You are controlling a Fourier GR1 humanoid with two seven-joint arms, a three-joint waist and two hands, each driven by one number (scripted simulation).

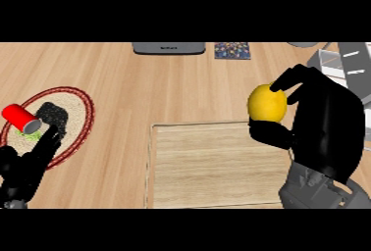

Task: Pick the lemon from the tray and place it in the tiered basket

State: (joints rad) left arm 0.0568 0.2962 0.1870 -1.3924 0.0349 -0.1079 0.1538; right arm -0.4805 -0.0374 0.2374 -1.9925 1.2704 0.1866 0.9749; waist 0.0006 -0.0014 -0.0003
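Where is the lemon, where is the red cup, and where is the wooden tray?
lemon (266, 103), head view, on the middle of its yellow skin.
red cup (18, 116), head view, on its red side.
wooden tray (210, 166), head view, on its bare wooden floor.

The counter (145, 88) was pale wood with grain running across it. A light wooden tray (210, 166) lay flat on it, directly below and to the left of the right hand (326, 122). A round woven mat with a dark red border (72, 110) lay just beyond the left hand (25, 166). A grey appliance (170, 48) and a dark patterned card (232, 50) sat at the far edge, up-left of the right hand.
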